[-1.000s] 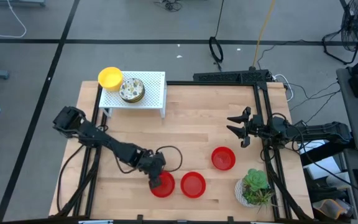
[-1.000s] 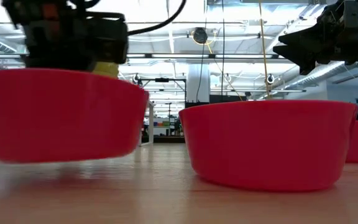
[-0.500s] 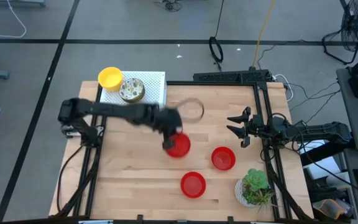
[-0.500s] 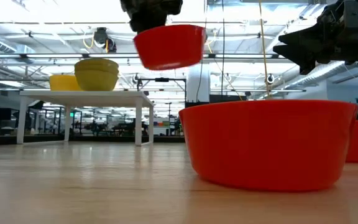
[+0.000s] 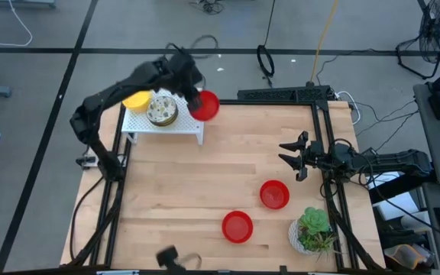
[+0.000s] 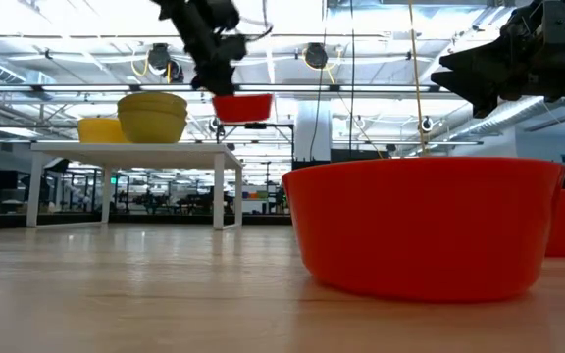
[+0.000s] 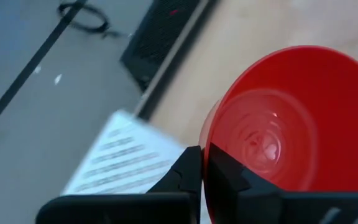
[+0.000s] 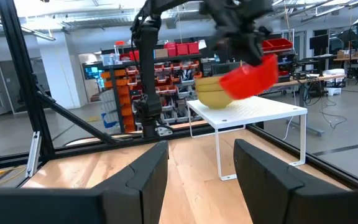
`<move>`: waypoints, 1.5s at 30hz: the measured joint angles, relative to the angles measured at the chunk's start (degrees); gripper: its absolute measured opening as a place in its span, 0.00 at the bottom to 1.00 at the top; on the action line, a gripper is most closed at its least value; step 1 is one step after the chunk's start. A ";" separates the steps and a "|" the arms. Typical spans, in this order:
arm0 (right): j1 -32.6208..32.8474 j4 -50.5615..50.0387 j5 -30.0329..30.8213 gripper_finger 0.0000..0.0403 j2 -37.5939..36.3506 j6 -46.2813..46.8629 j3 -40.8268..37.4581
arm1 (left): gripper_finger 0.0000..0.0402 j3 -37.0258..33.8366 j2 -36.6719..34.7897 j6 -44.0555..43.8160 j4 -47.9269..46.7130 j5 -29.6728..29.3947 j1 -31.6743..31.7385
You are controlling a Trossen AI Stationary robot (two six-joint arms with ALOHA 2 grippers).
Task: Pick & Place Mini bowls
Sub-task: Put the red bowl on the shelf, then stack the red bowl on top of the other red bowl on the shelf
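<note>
My left gripper [image 5: 193,98] is shut on a red mini bowl [image 5: 206,105], held in the air just off the right end of the white rack [image 5: 183,122] at the table's far left. A yellow bowl [image 5: 135,96] sits on the rack, and beside it a stack with a patterned bowl [image 5: 162,111] on top. Two more red bowls [image 5: 274,194] [image 5: 237,227] rest on their bases on the wood. At the table's right side my right gripper [image 5: 290,156] stands open and touches nothing. My left gripper pinches the red bowl's rim [image 7: 207,140] on the side toward the rack, one finger [image 7: 229,177] inside the bowl and the other outside the wall. The fingers slant down from the table's left. The bowl [image 6: 242,106] hangs clear of table and rack, mouth up, slightly tilted.
A green potted plant [image 5: 312,229] stands at the near right corner. A black frame rail [image 5: 321,153] runs along the right edge. The wood between the rack and the red bowls is bare.
My left gripper, still shut on the red bowl, has risen from the table's near edge and swept toward the far edge, ending beside the rack's right end. The bowl, which was low over the wood, now hangs above rack height.
</note>
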 joint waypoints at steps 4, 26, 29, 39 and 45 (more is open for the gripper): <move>0.00 -0.02 0.01 0.42 0.01 0.00 -0.01 | 0.03 -0.01 1.07 1.88 -1.64 0.55 5.79; 0.00 0.00 0.02 0.42 0.02 0.02 0.00 | 0.06 -0.01 4.52 4.32 -5.33 -1.04 13.70; 0.00 -0.02 0.00 0.42 0.01 0.00 -0.01 | 0.05 -0.04 4.52 4.34 -5.29 -2.87 13.48; 0.00 -0.01 0.01 0.42 0.01 0.01 -0.01 | 0.16 -0.04 4.52 1.28 -3.72 -5.23 13.02; 0.00 0.00 0.00 0.42 0.02 0.00 0.00 | 0.35 -0.05 4.25 2.75 2.63 -8.70 11.94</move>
